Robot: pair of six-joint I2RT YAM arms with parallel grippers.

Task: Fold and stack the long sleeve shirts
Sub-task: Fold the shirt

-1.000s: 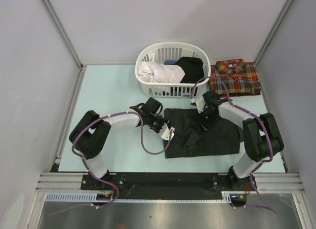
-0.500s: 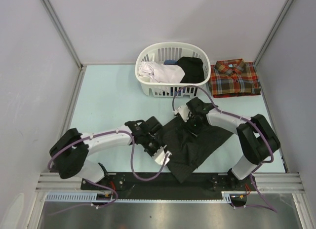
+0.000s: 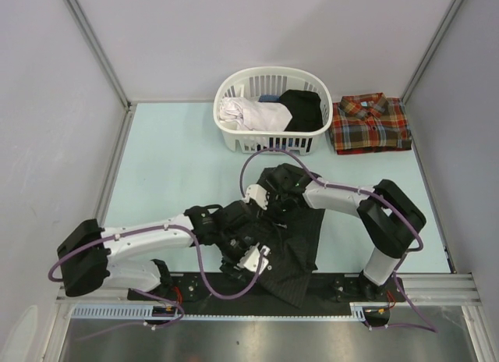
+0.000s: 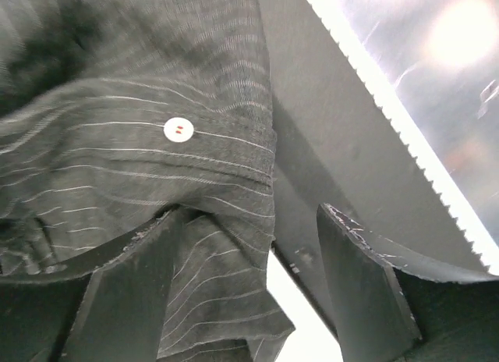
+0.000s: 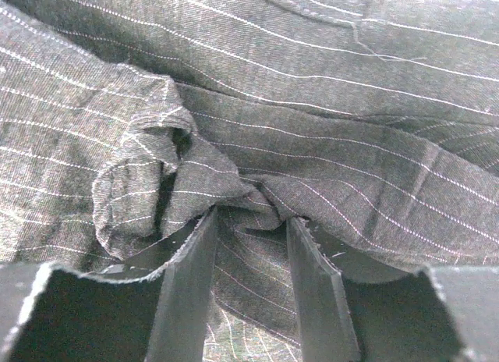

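Observation:
The black pinstripe shirt (image 3: 292,237) lies bunched at the near middle of the table, with one end hanging over the front edge. My left gripper (image 3: 253,259) is at that edge. In the left wrist view the left gripper (image 4: 249,214) stands open, and a buttoned hem (image 4: 178,129) droops loose against its left finger (image 4: 117,299). My right gripper (image 3: 261,196) sits on the shirt's far left part. Seen from the wrist, the right gripper (image 5: 252,219) is partly open around loose folds of the pinstripe shirt (image 5: 257,284). The plaid shirt (image 3: 370,124) lies folded at the back right.
A white laundry basket (image 3: 265,143) holding white, blue and black clothes stands at the back centre, left of the plaid shirt. The black front rail (image 3: 195,285) runs under the hanging cloth, and shows in the left wrist view as a rail (image 4: 327,128) with metal beyond it.
Both arms swung toward the near left and dragged the pinstripe shirt from lying flat into a bunch hanging over the front edge. The left gripper has opened and released the cloth.

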